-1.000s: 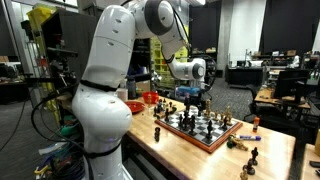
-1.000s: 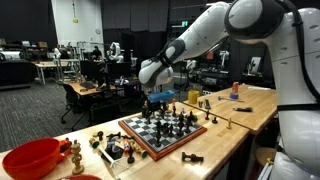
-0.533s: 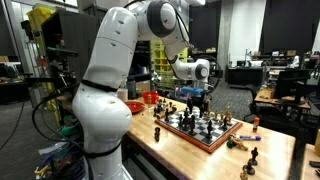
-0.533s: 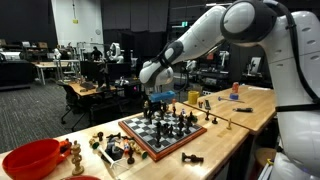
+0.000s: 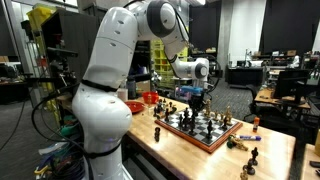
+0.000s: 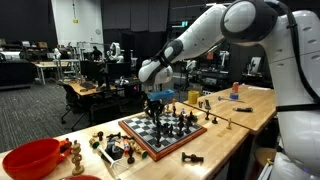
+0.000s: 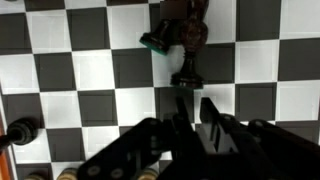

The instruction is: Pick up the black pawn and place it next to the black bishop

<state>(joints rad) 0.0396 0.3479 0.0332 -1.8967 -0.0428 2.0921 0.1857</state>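
Note:
In the wrist view the black pawn (image 7: 187, 70) stands on a white square of the chessboard (image 7: 90, 65). My gripper (image 7: 192, 97) has its two dark fingers partly closed, with the pawn beyond them, not between them. A brown piece (image 7: 182, 28) with a green felt base lies tipped over just beyond it. In both exterior views the gripper (image 5: 193, 97) (image 6: 155, 101) points down over the far side of the board (image 5: 205, 130) (image 6: 150, 142). I cannot pick out the black bishop among the crowded pieces.
A red bowl (image 6: 35, 157) and several captured pieces (image 6: 110, 148) sit at one end of the wooden table (image 5: 270, 150). Loose pieces (image 5: 252, 155) lie near the other end. Another dark piece (image 7: 20, 130) stands at the wrist view's left edge.
The arm has held almost still above the board, and the gripper's fingers have partly closed.

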